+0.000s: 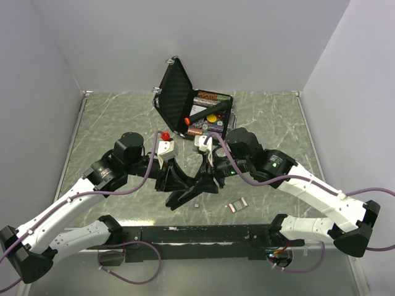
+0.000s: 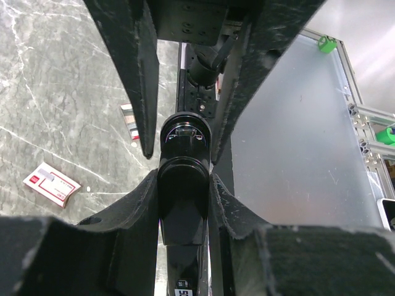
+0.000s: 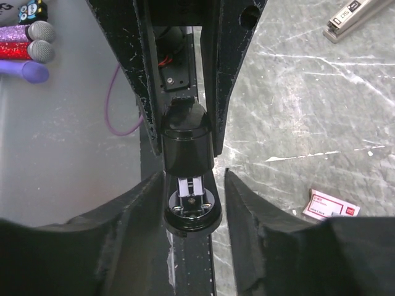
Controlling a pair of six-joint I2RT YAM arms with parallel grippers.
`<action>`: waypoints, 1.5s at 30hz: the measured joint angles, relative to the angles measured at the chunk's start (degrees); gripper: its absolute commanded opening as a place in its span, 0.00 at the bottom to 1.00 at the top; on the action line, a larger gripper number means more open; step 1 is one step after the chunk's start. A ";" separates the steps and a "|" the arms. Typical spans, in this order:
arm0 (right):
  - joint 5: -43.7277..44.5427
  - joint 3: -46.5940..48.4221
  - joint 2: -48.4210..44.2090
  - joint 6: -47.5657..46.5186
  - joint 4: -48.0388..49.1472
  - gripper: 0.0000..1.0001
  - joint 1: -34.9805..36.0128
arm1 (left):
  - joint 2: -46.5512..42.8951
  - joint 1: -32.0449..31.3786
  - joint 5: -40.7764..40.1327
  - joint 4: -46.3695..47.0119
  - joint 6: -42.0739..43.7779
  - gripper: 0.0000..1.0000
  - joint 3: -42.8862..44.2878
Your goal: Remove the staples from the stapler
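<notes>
The black stapler (image 1: 191, 192) is held up above the table's middle between both grippers. My left gripper (image 1: 166, 182) is shut on its black body (image 2: 182, 209); in the left wrist view both pads press its sides. My right gripper (image 1: 207, 179) is open around the stapler's round end (image 3: 191, 213), with a clear gap at the right finger (image 3: 247, 203). Silver metal (image 3: 191, 185) shows inside that end, under the black top (image 3: 185, 145). I cannot make out any loose staples.
A white and red cardboard box (image 1: 237, 206) lies left of the stapler in the left wrist view (image 2: 52, 184) and right of it in the right wrist view (image 3: 330, 206). An open black foam-lined case (image 1: 185, 92) with items stands behind. A silver stapler-like object (image 3: 355, 15) lies further off.
</notes>
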 measured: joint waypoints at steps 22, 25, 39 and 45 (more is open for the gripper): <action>-2.86 -9.92 -7.39 3.80 12.70 0.00 0.76 | -3.87 -0.98 -0.55 5.31 -6.97 0.01 -2.03; -2.75 -12.70 -9.88 5.22 17.31 0.00 0.83 | -4.94 -1.27 -1.36 7.43 -8.72 0.01 -2.05; -5.01 -22.60 -14.97 9.46 20.24 0.00 1.95 | -11.50 -0.42 -5.22 13.81 -14.91 0.01 -2.03; -4.90 -22.49 -14.69 9.46 18.80 0.00 2.05 | -9.92 -0.42 -5.18 15.32 -16.13 0.01 -1.95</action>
